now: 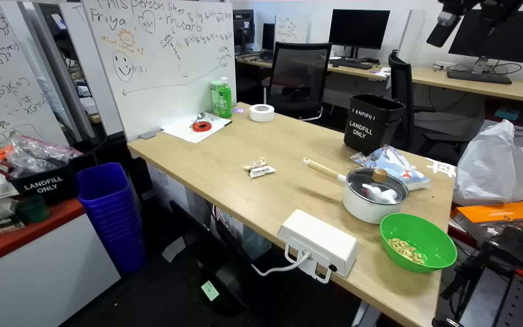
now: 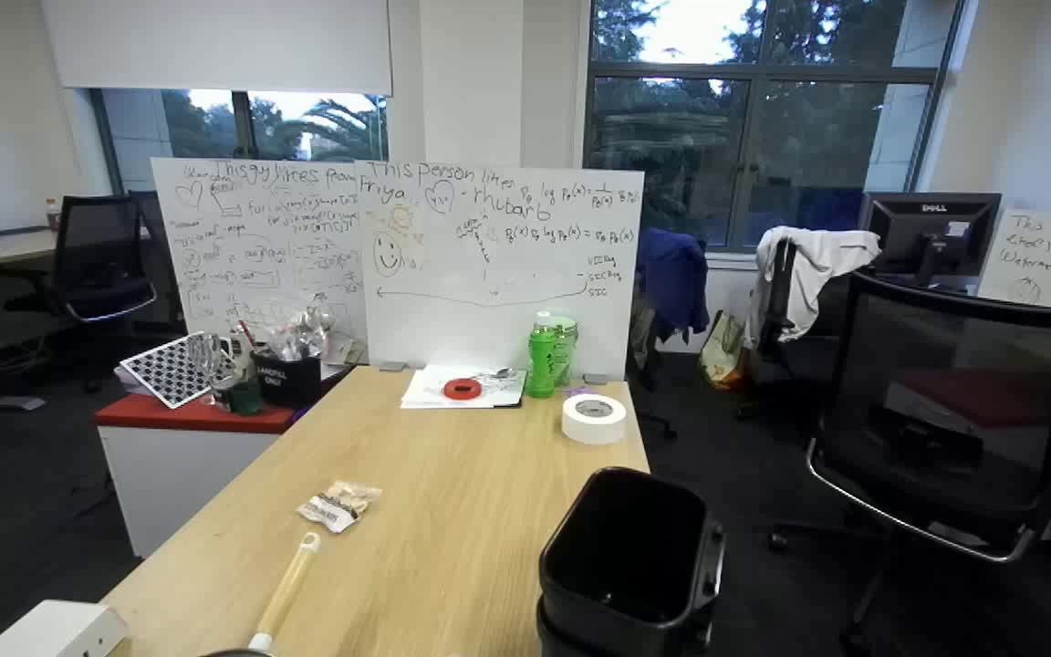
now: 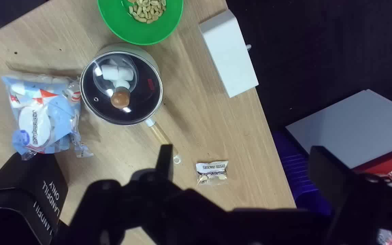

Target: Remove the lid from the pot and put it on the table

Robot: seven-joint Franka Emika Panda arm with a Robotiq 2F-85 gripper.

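Note:
The see-through lid (image 1: 360, 178) with a thin metal rim and a brown wooden knob lies on the white pot (image 1: 366, 210). White pieces show through its glass. In the wrist view the lid (image 3: 141, 103) covers the pot, and the pot's pale wooden handle (image 3: 160, 133) points toward the lower right. In an exterior view only the handle (image 2: 285, 589) and a bit of rim show. The pot stands on the light wood table (image 1: 284, 141). My gripper (image 3: 242, 151) is open and empty, high above the table, with its fingers wide apart. Part of it shows at an exterior view's top right (image 1: 445, 27).
A green bowl (image 1: 441, 247) with nuts touches or nearly touches the pot. A marshmallow bag (image 3: 43, 115) and black bins (image 1: 370, 125) stand beside it. A white box (image 1: 318, 240) sits at the table edge. A cracker packet (image 3: 212, 173) lies past the handle.

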